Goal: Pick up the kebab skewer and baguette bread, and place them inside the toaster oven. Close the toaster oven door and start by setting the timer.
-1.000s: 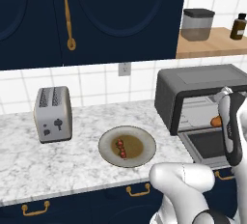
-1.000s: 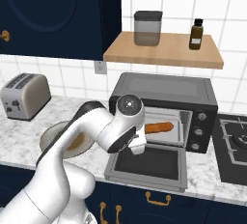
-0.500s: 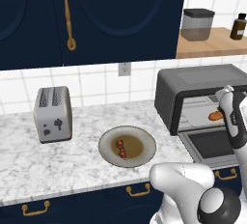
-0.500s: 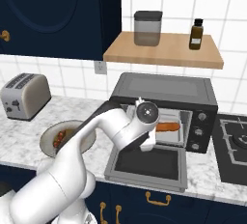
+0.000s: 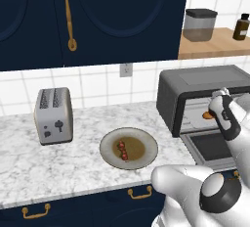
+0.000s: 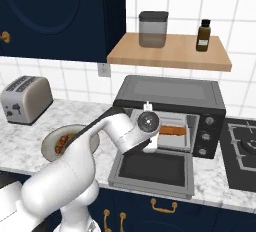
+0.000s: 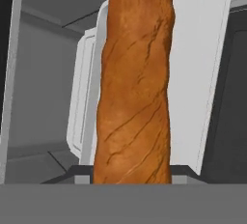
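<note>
The toaster oven (image 6: 170, 89) stands on the counter with its door (image 6: 151, 169) folded down flat. My gripper (image 6: 160, 136) reaches into the opening and is shut on the baguette bread (image 6: 173, 130), an orange-brown loaf that lies across the cavity over a light grey tray (image 7: 205, 73). In the hand view the baguette bread (image 7: 135, 88) runs up from between the fingers. From the left base view, only the tip of the loaf (image 5: 208, 115) peeks past my forearm. The kebab skewer (image 5: 122, 151) lies on the round plate (image 5: 147, 140) left of the oven.
A silver two-slot toaster (image 5: 53, 115) stands at the far left of the marble counter. A wooden shelf (image 6: 170, 51) above the oven carries a canister and a dark bottle. A stove top (image 6: 243, 148) lies right of the oven. Dark blue cabinets hang overhead.
My hand has carried the baguette bread further to the right and deeper into the oven cavity. The skewer and plate have not moved.
</note>
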